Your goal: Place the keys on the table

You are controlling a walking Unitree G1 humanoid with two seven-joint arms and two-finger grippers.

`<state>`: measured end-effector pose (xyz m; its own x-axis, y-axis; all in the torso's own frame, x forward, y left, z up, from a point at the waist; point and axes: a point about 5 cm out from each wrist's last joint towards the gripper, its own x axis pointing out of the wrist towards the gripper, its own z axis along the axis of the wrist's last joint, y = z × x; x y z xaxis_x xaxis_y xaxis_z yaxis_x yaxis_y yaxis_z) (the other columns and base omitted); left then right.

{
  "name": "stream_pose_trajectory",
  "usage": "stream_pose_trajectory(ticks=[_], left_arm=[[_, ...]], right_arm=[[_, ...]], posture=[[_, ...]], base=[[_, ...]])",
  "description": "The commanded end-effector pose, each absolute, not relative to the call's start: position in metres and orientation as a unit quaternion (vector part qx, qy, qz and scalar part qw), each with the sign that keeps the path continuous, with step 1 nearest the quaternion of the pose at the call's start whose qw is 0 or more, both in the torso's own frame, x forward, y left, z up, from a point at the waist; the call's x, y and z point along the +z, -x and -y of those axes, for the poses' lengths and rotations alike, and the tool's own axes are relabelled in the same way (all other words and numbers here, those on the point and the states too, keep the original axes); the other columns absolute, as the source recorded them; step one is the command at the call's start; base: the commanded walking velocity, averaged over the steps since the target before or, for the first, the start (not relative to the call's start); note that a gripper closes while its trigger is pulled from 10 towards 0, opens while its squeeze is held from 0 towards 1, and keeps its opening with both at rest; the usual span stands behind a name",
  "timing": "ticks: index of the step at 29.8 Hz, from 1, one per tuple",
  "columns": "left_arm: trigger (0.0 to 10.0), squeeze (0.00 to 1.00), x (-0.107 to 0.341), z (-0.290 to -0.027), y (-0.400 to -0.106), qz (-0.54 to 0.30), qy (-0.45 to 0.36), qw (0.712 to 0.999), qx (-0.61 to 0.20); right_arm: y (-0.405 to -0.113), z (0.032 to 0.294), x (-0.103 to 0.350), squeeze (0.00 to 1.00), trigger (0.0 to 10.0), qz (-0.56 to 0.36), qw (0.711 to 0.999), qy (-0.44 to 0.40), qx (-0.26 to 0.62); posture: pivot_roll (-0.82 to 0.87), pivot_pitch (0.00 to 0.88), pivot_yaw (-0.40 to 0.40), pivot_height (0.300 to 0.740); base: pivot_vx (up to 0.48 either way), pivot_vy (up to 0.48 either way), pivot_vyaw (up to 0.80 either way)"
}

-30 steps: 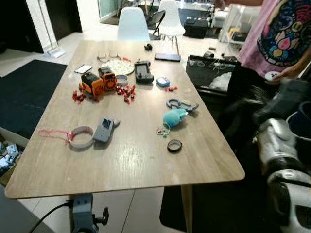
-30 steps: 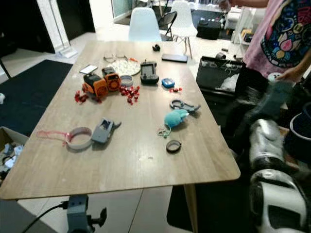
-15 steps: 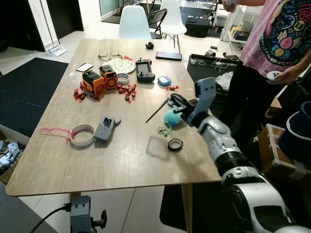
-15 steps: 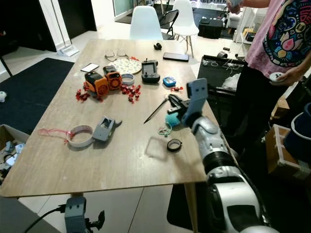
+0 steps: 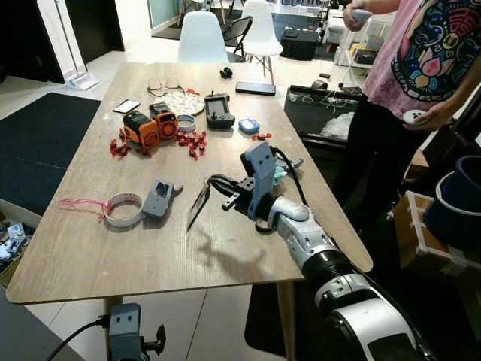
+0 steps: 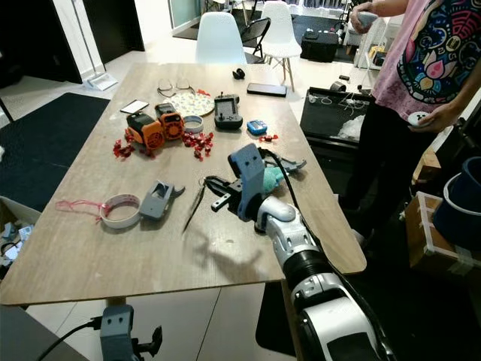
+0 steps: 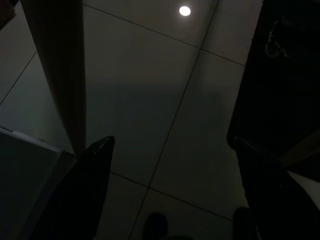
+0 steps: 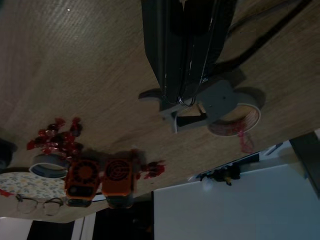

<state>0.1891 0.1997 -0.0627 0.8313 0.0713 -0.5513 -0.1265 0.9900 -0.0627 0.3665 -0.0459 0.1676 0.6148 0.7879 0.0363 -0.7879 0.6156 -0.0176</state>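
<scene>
One right hand (image 5: 204, 201) is reaching over the table (image 5: 113, 248), its fingers lying pressed together; something long, thin and dark is pinched between them. Left hand (image 7: 170, 190) is hanging open above the floor. Step, judged: carrying to the drop spot beside the grey tool (image 5: 159, 198). Next: lowering, then spreading the fingers.

Person (image 5: 421, 60) cut off at frame top.

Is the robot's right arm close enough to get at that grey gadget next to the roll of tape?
Probably yes. The right gripper hangs over the table just beside the grey gadget, with bare wood between them and nothing in the way.
</scene>
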Motion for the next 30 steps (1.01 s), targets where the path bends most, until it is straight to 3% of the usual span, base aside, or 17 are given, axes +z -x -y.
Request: stream_pose_trajectory(ticks=[1,9,30], left_arm=[[10.0,0.0,-0.065,-0.199,-0.184,-0.292,0.051,0.953,0.054],[10.0,0.0,-0.066,-0.199,-0.183,-0.292,0.053,0.953,0.055],[10.0,0.0,-0.066,-0.199,-0.182,-0.293,0.052,0.953,0.054]], right_arm=[[-0.363,0.045,0.162,0.0,10.0,0.009,0.896,0.004,0.445],[-0.348,0.039,0.156,0.0,10.0,-0.012,0.863,0.035,0.504],[-0.325,0.037,0.138,0.0,10.0,-0.077,0.814,0.039,0.574]], posture=[[0.04,0.051,-0.054,0.74],[0.04,0.052,-0.054,0.74],[0.04,0.051,-0.058,0.74]], base=[[0.0,0.0,0.0],[0.0,0.0,0.0],[0.0,0.0,0.0]])
